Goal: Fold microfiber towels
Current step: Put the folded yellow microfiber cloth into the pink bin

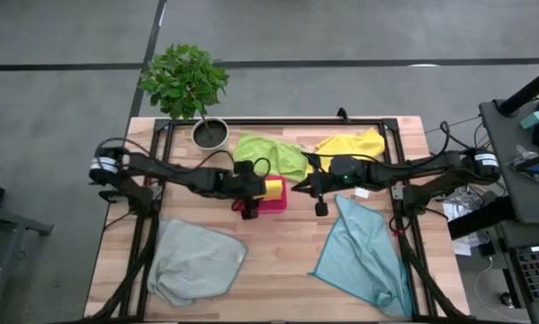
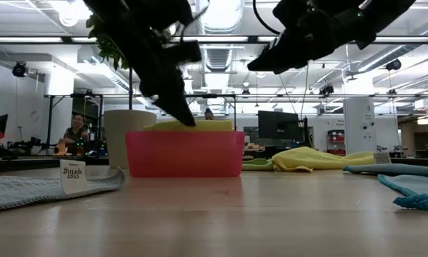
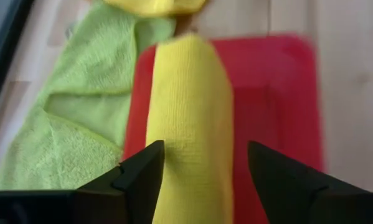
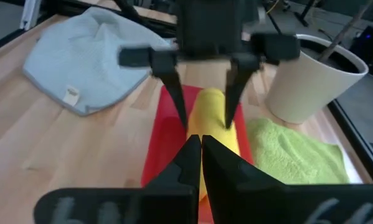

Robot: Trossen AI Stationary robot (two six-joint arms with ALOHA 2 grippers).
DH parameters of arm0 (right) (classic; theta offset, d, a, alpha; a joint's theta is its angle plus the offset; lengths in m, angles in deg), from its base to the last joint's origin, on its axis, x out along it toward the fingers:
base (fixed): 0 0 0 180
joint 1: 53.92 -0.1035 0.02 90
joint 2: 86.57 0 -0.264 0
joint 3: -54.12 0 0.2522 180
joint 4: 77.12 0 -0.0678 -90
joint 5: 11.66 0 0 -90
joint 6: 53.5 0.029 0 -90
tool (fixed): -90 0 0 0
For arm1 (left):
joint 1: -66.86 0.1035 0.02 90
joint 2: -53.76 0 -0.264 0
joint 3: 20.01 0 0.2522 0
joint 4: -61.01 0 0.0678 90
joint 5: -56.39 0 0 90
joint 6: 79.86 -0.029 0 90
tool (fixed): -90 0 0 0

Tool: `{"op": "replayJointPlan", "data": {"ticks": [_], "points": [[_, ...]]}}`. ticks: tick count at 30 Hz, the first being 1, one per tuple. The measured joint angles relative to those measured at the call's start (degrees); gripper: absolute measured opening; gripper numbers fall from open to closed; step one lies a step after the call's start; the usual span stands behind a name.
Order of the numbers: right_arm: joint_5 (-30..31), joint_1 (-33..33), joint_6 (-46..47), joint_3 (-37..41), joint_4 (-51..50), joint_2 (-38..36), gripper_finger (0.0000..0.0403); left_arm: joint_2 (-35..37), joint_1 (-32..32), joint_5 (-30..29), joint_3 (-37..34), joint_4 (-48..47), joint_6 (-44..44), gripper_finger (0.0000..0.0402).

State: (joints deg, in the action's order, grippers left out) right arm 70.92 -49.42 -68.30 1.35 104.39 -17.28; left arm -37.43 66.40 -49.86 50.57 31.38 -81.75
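A folded yellow towel (image 3: 186, 112) lies lengthwise in the small pink tray (image 3: 270, 93) at the table's middle. My left gripper (image 3: 205, 148) slants down over it, open, one finger on each long side of the towel. My right gripper (image 4: 200, 143) is shut and empty, hanging above the table just right of the tray (image 1: 277, 203). Four more towels lie flat and loose on the table. The lime green towel (image 1: 271, 155) and a second yellow towel (image 1: 352, 144) are at the far side. The pale grey towel (image 1: 195, 261) is near left and the teal towel (image 1: 363, 256) near right. My left gripper has its fingertips (image 4: 226, 118) level with the top of the folded yellow towel (image 2: 192, 125), one beside each long side. It comes slanting down from the table's left. I cannot tell whether the fingers touch the towel, which rests in the tray.
A white pot (image 1: 211, 132) with a leafy plant stands at the far edge, left of the lime green towel. A black frame (image 1: 278, 121) runs along the table's far and side edges. Bare wood shows between the grey and teal towels at the near side.
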Motion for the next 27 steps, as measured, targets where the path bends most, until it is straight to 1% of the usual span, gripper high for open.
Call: {"op": "replayJointPlan", "data": {"ticks": [3,6,9,13,14,15,17,19,25,27], "points": [[-0.03,0.01,0.07,0.56,0.25,-0.21,0.0009,-2.33,0.51,-0.03,1.15,-1.19,-0.02,0.0209],[0.0,0.01,-0.02,0.87,-0.05,-0.21,0.0009,-2.87,0.48,-0.26,1.92,-1.45,0.04,0.018],[0.0,0.01,-0.17,0.88,0.07,-0.21,0.0009,-2.84,0.47,-0.28,2.21,-1.52,0.61,0.0128],[-0.01,0.01,-0.84,1.05,0.01,-0.21,0.0009,-2.84,1.22,-0.35,2.1,-2.24,2.53,0.0038],[0.0,0.01,-0.87,1.13,0.06,-0.21,0.0009,-2.85,1.34,-0.35,2.07,-2.57,2.76,0.002],[-0.02,0.01,-0.91,1.24,0.04,-0.23,0.0009,-2.85,1.48,-0.42,2.06,-2.74,3.01,0.0012],[0.0,0.01,-1.14,1.41,-0.03,-0.23,0.0009,-2.71,1.49,-0.3,2.09,-2.86,3.01,0.001],[0.0,0.01,-1.48,1.5,0.0,-0.23,0.0009,-2.39,1.54,1.72,3.04,-4.07,2.97,0.0007],[0.01,0.01,-1.69,1.58,-0.08,-0.23,0.0009,1.63,2.45,12.33,7.09,-8.04,3.33,0.0002],[0.0,0.01,-1.69,1.58,-0.46,-0.23,0.0009,2.47,3.66,15.76,7.62,-8.59,4.06,0.0002]]}}
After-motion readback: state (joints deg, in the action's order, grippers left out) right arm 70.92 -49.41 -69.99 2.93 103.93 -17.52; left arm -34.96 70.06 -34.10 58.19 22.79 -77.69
